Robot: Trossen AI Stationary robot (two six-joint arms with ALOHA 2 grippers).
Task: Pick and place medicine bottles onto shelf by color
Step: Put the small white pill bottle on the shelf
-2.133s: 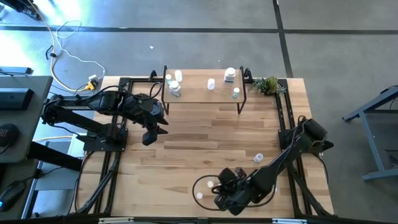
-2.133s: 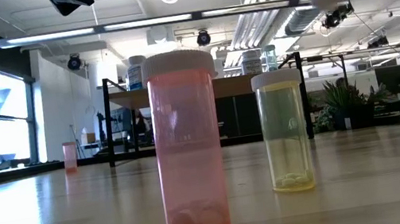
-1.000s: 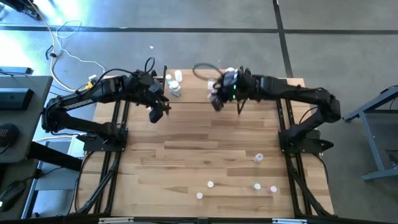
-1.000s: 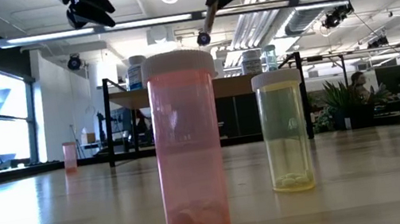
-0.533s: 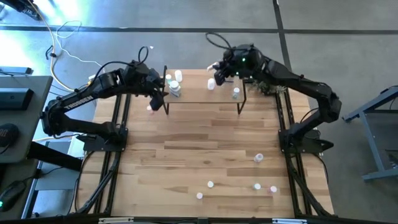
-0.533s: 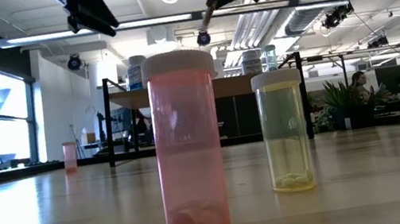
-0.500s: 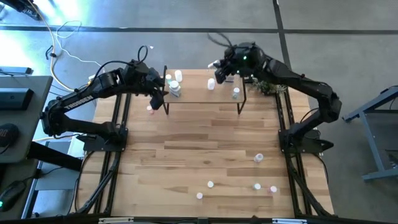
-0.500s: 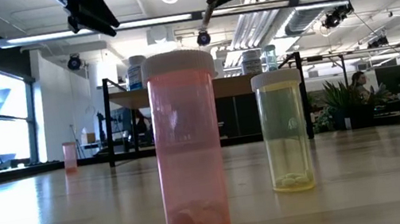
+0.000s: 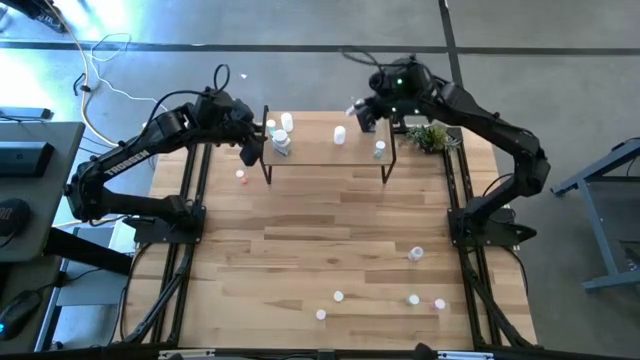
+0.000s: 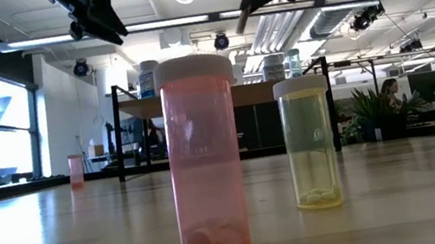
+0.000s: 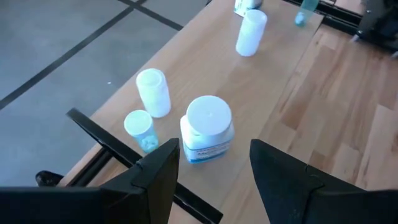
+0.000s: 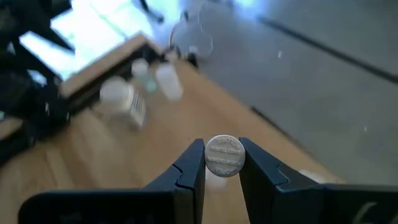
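The light-wood shelf (image 9: 325, 148) stands at the table's far edge with several white bottles on it. My left gripper (image 9: 250, 150) is open and empty at the shelf's left end; in its wrist view (image 11: 212, 149) a big white-capped bottle (image 11: 208, 127) and two small ones (image 11: 152, 92) stand upright on the board beyond its fingers. My right gripper (image 9: 362, 112) hovers over the shelf's far right part, shut on a white-capped bottle (image 12: 224, 155). Several small bottles (image 9: 338, 296) stand near the table's front. My right gripper pinches a bottle between its two fingers at the rim of its round white cap (image 12: 214, 155). The cap's top faces the wrist camera and hides the bottle's body. The bottle is lifted clear, above the shelf.
A pink bottle (image 9: 241, 176) stands on the table left of the shelf. A green plant sprig (image 9: 430, 137) lies right of the shelf. In the low view a pink bottle (image 10: 204, 159) and a yellowish one (image 10: 312, 142) stand close to the camera. Black frames run along both table sides.
My right gripper has gone from in front of the shelf toward the table's far edge and a little right, and now stands over the shelf's far right part, still shut on the bottle. My left gripper has gone toward the far edge, to the shelf's left end.
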